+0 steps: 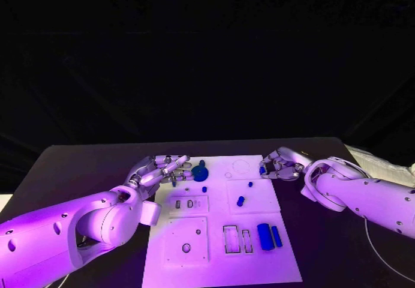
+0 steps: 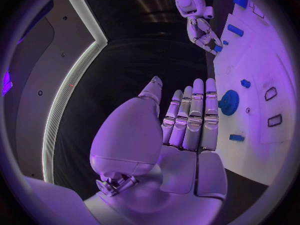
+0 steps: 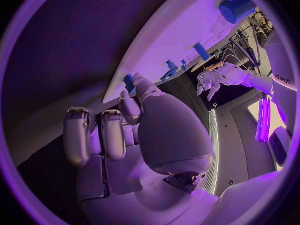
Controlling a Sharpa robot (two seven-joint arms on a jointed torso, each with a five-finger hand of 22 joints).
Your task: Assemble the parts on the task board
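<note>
The white task board lies in the middle of the black table. A blue gear stands near its far left corner, also seen in the left wrist view. My left hand hovers just left of the gear, its fingers stretched out straight and holding nothing. My right hand is at the board's far right edge and pinches a small blue part between thumb and finger; the same part shows at the thumb tip. Two blue blocks lie near the front right beside empty slots.
Small blue pegs stand on the board's middle and near the gear. A white sheet lies at the table's far right. Bare black table lies to the left of the board.
</note>
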